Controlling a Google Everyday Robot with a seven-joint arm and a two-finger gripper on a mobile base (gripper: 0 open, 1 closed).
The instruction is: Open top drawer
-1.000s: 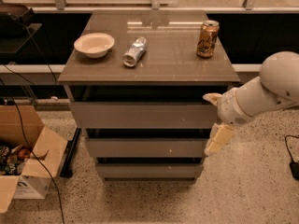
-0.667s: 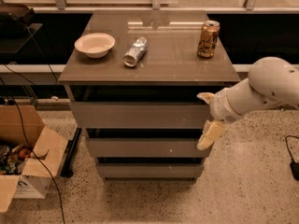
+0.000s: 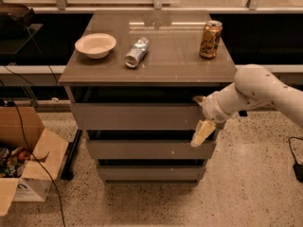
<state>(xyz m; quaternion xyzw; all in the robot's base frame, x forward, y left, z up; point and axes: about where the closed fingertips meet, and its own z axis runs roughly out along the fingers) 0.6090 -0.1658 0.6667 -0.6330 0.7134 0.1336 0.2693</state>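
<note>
The top drawer [image 3: 135,116] is the widest grey-brown front, just under the cabinet top, and it sits flush with the cabinet. My gripper [image 3: 200,117] is at the right end of this front, reaching in from the right on a white arm [image 3: 255,91]. Its fingers are spread open. The upper fingertip [image 3: 198,100] is at the dark gap above the drawer front. The lower, cream-coloured finger [image 3: 201,133] hangs by the front's lower right corner. Nothing is held between them.
On the cabinet top [image 3: 184,56] stand a white bowl [image 3: 95,45], a crushed silver can [image 3: 137,52] lying on its side and an upright gold can [image 3: 210,39]. Two narrower drawer fronts [image 3: 149,150] sit below. An open cardboard box [image 3: 23,167] and cables lie on the floor at left.
My arm has moved left, bringing the gripper from beside the cabinet's right side onto the right end of the top drawer front. The drawer has not moved.
</note>
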